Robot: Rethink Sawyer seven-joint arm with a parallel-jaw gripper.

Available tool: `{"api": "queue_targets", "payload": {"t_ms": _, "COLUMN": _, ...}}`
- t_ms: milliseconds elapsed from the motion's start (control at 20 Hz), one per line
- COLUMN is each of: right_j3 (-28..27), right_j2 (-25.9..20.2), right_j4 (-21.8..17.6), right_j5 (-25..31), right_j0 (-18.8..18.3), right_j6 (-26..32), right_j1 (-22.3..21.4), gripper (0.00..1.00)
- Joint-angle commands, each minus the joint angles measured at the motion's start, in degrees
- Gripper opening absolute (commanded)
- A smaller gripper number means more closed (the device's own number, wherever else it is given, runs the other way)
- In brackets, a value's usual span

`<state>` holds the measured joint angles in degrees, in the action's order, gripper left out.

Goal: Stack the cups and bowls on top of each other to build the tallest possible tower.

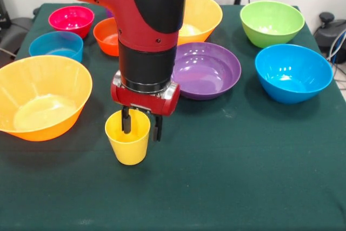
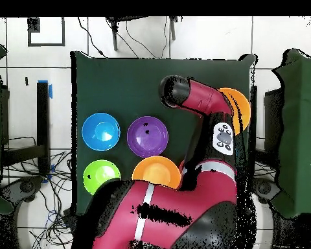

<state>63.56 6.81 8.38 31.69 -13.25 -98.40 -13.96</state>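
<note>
Yellow cup upright on green tablecloth.

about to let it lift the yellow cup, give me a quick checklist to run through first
1. Gripper at the yellow cup: ok, one finger inside the rim, one outside.
2. Grip closed on the cup wall: not ok, the fingers are still open.
3. Cup upright on the table: ok.
4. Space around the cup: ok, no bowl touches it.
5. Nearby large orange bowl open side up and empty: ok.
6. Purple cup located: not ok, not seen in either view.
</note>
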Motion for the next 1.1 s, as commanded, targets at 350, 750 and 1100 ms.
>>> {"api": "queue_targets", "payload": {"t_ms": 350, "right_j3": 10.0, "right_j2": -5.7, "right_j4": 0.1, "right_j5": 6.7, "right_j0": -1.9, "right_j6": -3.1, "right_j1": -7.4, "gripper": 1.0}}
{"api": "queue_targets", "payload": {"t_ms": 750, "right_j3": 14.5, "right_j2": -5.3, "right_j4": -1.4, "right_j5": 7.1, "right_j0": -4.0, "right_j6": -0.9, "right_j1": -11.0, "gripper": 1.0}}
{"api": "queue_targets", "payload": {"t_ms": 1100, "right_j3": 18.7, "right_j2": -6.3, "right_j4": -2.9, "right_j5": 4.3, "right_j0": -6.2, "right_j6": 0.8, "right_j1": -12.5, "gripper": 1.0}}
